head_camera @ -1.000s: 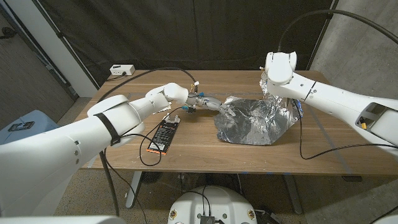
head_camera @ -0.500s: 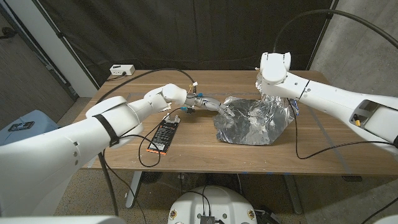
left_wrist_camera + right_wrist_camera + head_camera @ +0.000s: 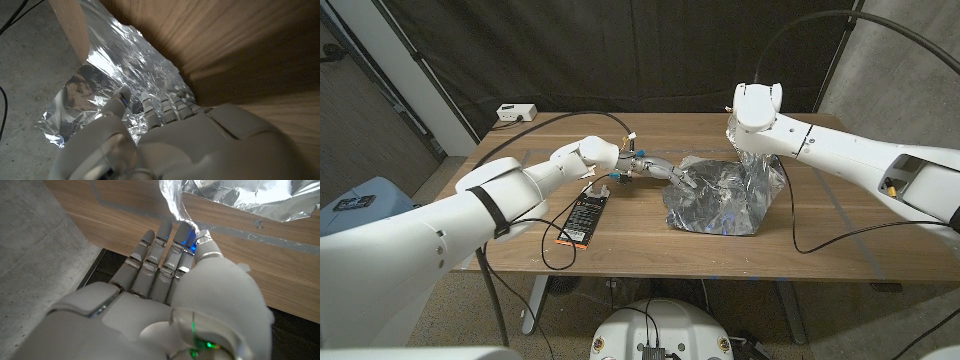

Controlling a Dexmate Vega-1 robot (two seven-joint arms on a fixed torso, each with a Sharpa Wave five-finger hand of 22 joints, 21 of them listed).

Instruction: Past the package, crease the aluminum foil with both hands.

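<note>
Package: flat black rectangular package with an orange end [image 3: 585, 218], lying near the tabletop's front edge, just beside the left arm; nothing holds it.
Tabletop: brown wooden tabletop [image 3: 650, 250], carrying package and foil.
Task item: crumpled silver aluminum foil sheet [image 3: 720, 195], past the package, toward the right of the tabletop's middle; one side lies on the wood, the far right corner is lifted.
Left hand: white robot left hand [image 3: 655, 168], fingers [image 3: 150, 107] reaching onto the foil's left edge and touching it; whether they pinch it or only press, I cannot tell.
Right hand: white robot right hand [image 3: 175, 255], at the foil's raised far corner, a twisted strip of foil nipped between thumb and a finger, the other fingers extended.
Step in hand: judged to be gathering the sheet between both hands.
Handling advice: keep the left edge pinned, bring the right corner inward steadily; thin foil tears if tugged.
Far item: small white box [image 3: 516, 113] at the far left corner.
</note>
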